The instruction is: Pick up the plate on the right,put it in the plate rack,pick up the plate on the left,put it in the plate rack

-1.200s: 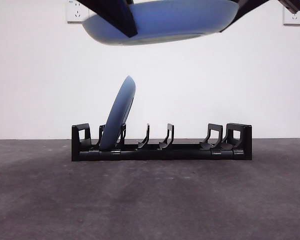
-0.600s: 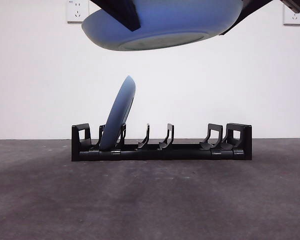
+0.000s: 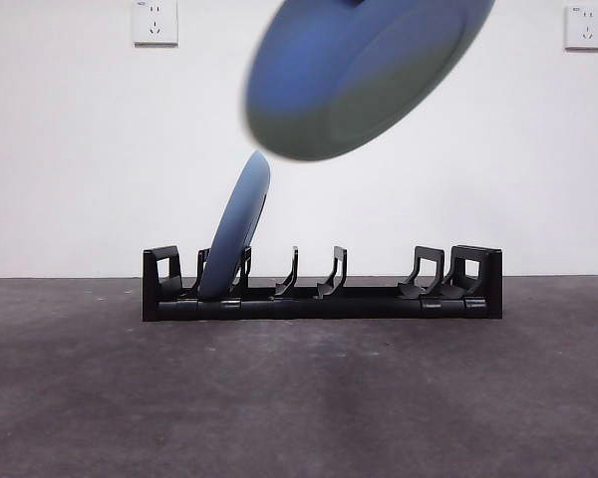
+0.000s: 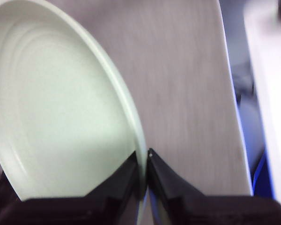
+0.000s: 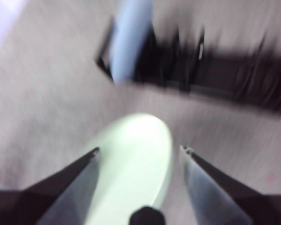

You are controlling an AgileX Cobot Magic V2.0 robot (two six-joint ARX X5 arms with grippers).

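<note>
Two blue plates show in the front view. One round blue plate (image 3: 237, 231) stands on edge in the long low black plastic plate rack (image 3: 322, 284), leaning between the prongs near one blocky end. The second blue plate (image 3: 364, 72), blurred, hangs tilted in the air above the rack, its underside turned toward the camera, well apart from the prongs. The rack sits on the dark grey worktop (image 3: 299, 398) before a white wall with two white wall sockets (image 3: 154, 22) near the picture's top corners. No gripper is visible in this view.

The left wrist view shows the left gripper (image 4: 144, 161) with its two black fingers (image 4: 166, 180) clenched on the rim of the airborne plate (image 4: 56, 108), which looks pale green-white here, its ringed inner face turned to the camera. The grey worktop (image 4: 187, 93) lies behind it.

The right wrist view is heavily blurred. The right gripper (image 5: 139, 151) has its fingers (image 5: 79, 171) spread wide and released, holding nothing. Between them, farther off, the held plate (image 5: 133, 164) appears as a pale oval. Beyond it the black rack (image 5: 201, 70) lies on the worktop (image 5: 47, 93), with the racked plate (image 5: 131, 40) upright near one end.
</note>
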